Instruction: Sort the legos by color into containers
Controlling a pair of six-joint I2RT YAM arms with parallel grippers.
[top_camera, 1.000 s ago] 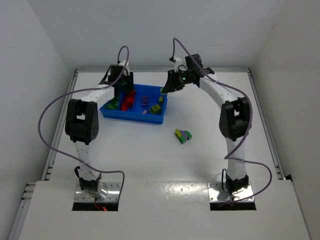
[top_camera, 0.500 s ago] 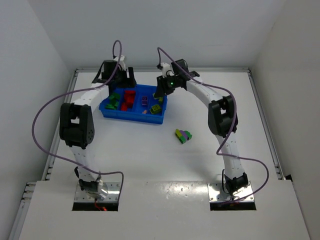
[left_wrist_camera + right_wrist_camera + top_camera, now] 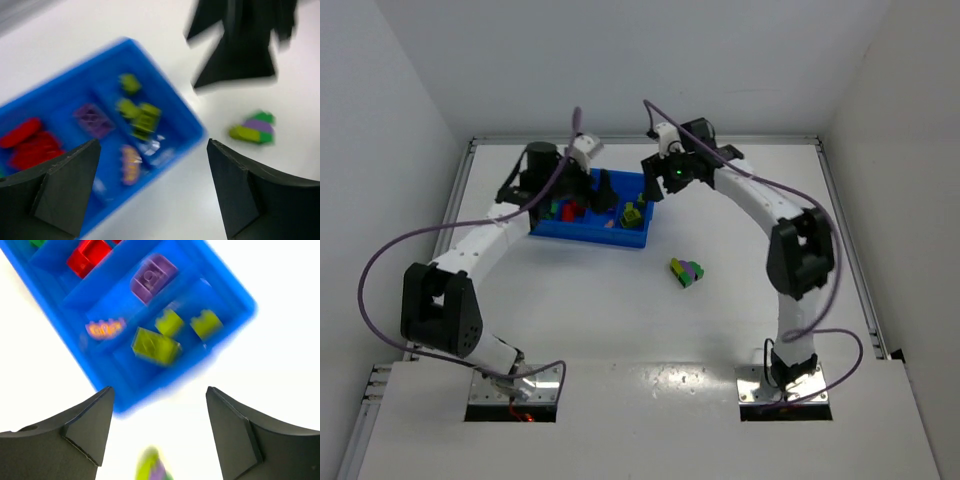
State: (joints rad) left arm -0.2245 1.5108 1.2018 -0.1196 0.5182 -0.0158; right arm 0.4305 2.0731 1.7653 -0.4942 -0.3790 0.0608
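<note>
Near tray (image 3: 590, 236): lego clump (image 3: 687, 271), yellow-green, purple, green.

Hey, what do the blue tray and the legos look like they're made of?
Tray: likely moulded plastic, uniform bright blue, thin walls and dividers. Legos: likely hard plastic, solid saturated colours, moulded studs; blur hides the gloss.

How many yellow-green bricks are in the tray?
3, all in the end compartment of the blue tray: corner brick, middle brick beside it, larger brick nearby. Blur may hide others.
</note>
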